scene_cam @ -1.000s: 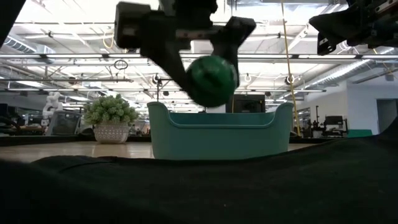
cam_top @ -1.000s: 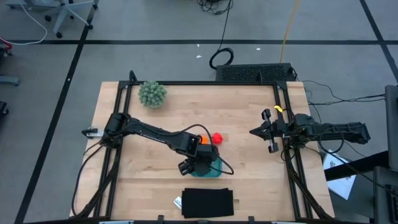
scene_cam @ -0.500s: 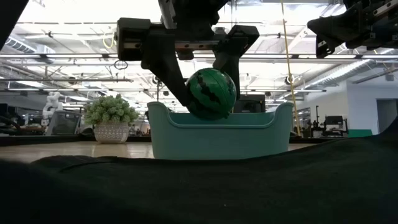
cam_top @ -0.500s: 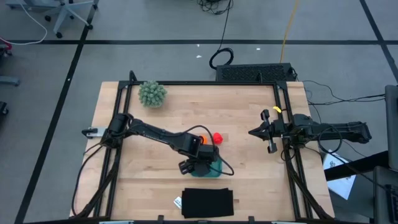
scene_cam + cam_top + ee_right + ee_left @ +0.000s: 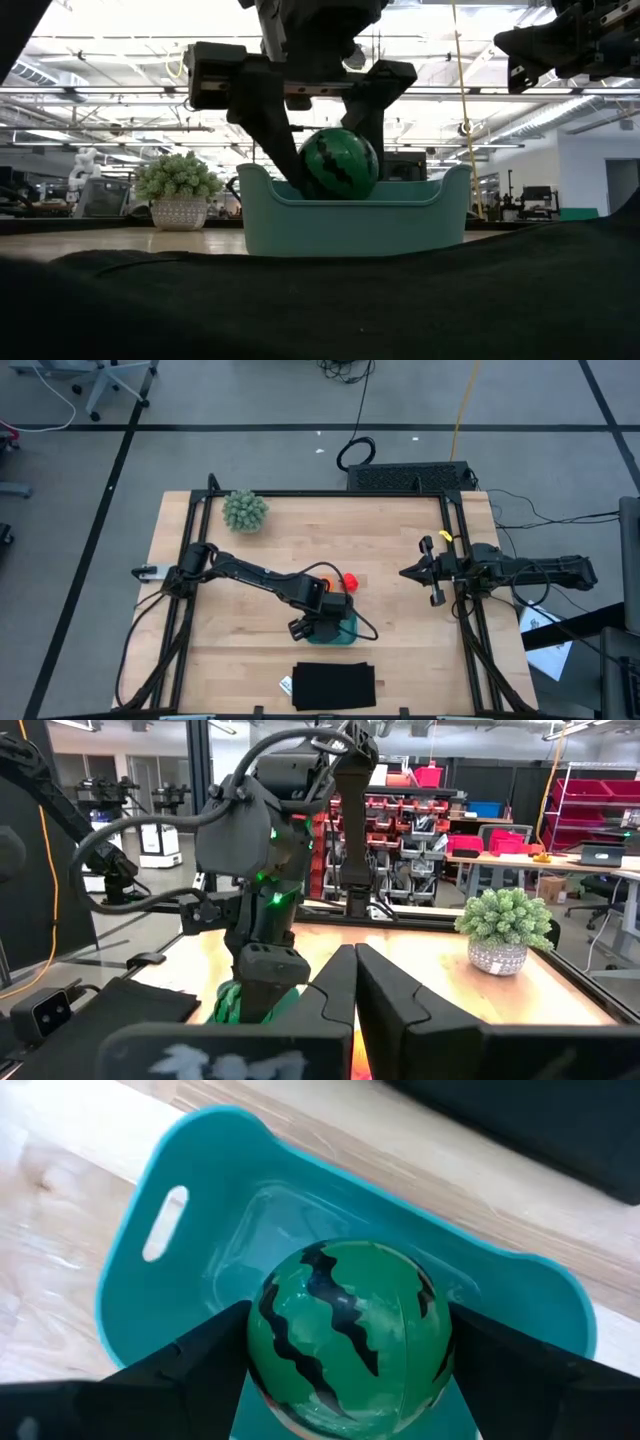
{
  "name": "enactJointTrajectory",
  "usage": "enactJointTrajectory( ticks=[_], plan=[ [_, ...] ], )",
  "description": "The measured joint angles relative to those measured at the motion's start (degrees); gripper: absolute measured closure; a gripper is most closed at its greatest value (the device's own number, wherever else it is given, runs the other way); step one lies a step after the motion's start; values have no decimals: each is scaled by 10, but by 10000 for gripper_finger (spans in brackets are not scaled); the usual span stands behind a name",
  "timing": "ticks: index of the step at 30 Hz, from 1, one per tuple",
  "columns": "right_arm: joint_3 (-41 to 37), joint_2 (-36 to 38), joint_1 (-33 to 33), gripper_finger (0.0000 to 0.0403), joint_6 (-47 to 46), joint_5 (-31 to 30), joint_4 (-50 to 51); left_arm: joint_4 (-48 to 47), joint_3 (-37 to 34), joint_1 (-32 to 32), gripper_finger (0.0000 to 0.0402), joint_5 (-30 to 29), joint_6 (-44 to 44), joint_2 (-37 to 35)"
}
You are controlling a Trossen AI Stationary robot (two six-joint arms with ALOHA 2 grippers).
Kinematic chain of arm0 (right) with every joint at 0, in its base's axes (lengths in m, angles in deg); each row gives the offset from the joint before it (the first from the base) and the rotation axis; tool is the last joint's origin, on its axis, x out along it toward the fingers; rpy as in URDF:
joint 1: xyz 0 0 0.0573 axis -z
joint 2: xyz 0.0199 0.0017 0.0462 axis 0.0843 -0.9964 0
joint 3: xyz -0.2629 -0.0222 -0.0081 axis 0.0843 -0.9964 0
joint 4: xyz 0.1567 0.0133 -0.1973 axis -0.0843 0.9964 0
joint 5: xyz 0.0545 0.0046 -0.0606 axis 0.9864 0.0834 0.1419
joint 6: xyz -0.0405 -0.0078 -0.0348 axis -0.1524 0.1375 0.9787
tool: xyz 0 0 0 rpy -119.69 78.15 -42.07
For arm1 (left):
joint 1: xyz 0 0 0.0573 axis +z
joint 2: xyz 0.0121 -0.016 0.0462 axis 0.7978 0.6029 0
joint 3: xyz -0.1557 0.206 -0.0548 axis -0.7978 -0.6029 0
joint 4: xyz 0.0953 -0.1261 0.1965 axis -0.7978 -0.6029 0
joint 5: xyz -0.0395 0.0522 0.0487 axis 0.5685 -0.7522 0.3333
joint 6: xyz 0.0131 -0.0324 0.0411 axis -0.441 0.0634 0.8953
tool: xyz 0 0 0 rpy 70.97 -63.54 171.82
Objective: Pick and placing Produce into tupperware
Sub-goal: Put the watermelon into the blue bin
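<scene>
1. Your left gripper [image 5: 335, 165] hangs over the teal tupperware [image 5: 355, 222], its two dark fingers [image 5: 190, 1370] clamped on either side of the green striped ball [image 5: 345, 1335]. In the low view the ball sits partly below the container's rim, between the two raised ends.

2. Looking past the left wrist, you see the ball directly above the tupperware's floor; whether it touches the floor cannot be told. A slot handle shows in one end wall.

3. From above, the red piece [image 5: 350, 580] lies on the table just beside the tupperware, on the side toward the table's far edge. The orange piece [image 5: 325, 582] shows only as a sliver behind the left arm.

4. Your right gripper [image 5: 408, 572] waits with fingers pressed together, holding nothing, raised near the table's right rail, well apart from the container.

5. The wooden table [image 5: 400, 650] also carries a pale-green ball plant [image 5: 245, 510] in a pot at the far left corner and a black flat rectangle [image 5: 334, 686] at the near edge.

6. Beyond the table you see a grey floor with cables and a workshop with red storage bins. No writing can be read.
</scene>
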Motion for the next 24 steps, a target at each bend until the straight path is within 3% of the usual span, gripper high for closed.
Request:
enactJointTrajectory(
  ticks=[12,24],
  plan=[
    [0,0,0,403,0,0,0,-1,0,5,101,29,-4,0],
    [0,0,0,403,0,0,0,3,0,10,101,5,10,0]
  ],
)
